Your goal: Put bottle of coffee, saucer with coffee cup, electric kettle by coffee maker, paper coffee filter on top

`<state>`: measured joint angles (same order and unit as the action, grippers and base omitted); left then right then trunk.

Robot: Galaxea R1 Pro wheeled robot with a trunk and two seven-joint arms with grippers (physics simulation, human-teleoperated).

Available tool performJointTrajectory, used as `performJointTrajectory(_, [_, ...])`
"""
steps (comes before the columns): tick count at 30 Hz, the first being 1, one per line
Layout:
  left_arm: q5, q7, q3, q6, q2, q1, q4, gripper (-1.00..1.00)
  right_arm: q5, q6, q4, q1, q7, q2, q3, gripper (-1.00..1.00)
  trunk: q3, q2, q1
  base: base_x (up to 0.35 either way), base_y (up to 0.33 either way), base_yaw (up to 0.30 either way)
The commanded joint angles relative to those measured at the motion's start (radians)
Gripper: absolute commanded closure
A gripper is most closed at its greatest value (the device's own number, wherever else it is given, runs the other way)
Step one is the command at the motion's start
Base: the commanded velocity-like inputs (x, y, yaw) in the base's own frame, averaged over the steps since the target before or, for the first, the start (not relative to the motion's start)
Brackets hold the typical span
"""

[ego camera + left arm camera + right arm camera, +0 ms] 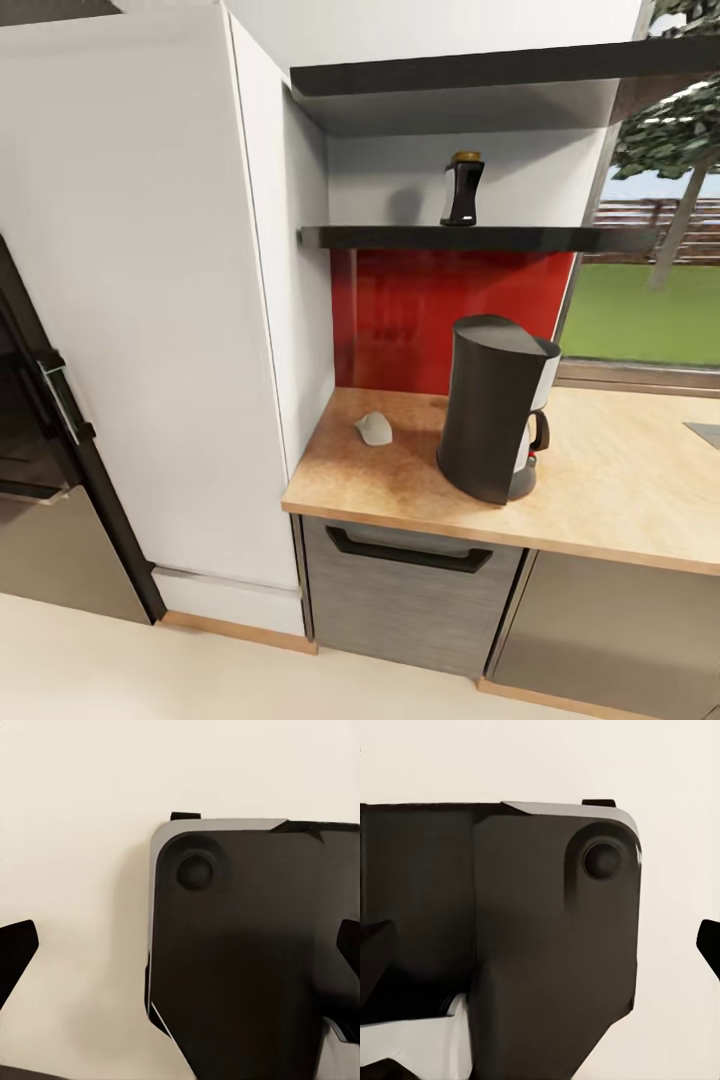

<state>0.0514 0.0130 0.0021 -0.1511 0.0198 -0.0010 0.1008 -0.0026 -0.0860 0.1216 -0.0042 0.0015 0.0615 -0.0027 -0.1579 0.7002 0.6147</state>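
Note:
The dark coffee maker [495, 420] stands on the wooden countertop [620, 490], close to its front edge. To its left on the counter lies a small pale, crumpled shape [374, 428] that looks like the paper coffee filter. The dark bottle of coffee [463, 188] with a brown cap stands upright on the black shelf [450, 238] above. In the left wrist view my left gripper [180, 956] is open, its fingertips [16, 949] wide apart over the robot's dark base and the pale floor. My right gripper [540, 949] is also open over the base.
A tall white cabinet [150, 300] stands left of the counter, with a black oven [40, 420] beyond it. A grey drawer with a black handle [405, 550] sits below the counter. There is a red backsplash [420, 310] behind and a window [650, 290] at the right.

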Motion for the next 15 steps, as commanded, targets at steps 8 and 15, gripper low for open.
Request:
performJointTrajectory(8, [0.005,0.000,-0.001,-0.003,0.000,0.001,0.000,-1.00,0.000,-0.003,0.000,0.000,0.002,0.000,0.000,-1.00,0.024,-0.055,-0.031,0.000,0.000,-0.167])
performJointTrajectory(15, [0.005,0.001,-0.001,-0.002,0.000,0.001,0.000,-1.00,0.000,-0.003,0.000,0.000,0.000,0.000,0.000,-1.00,0.046,-0.104,-0.057,0.000,0.000,-0.103])
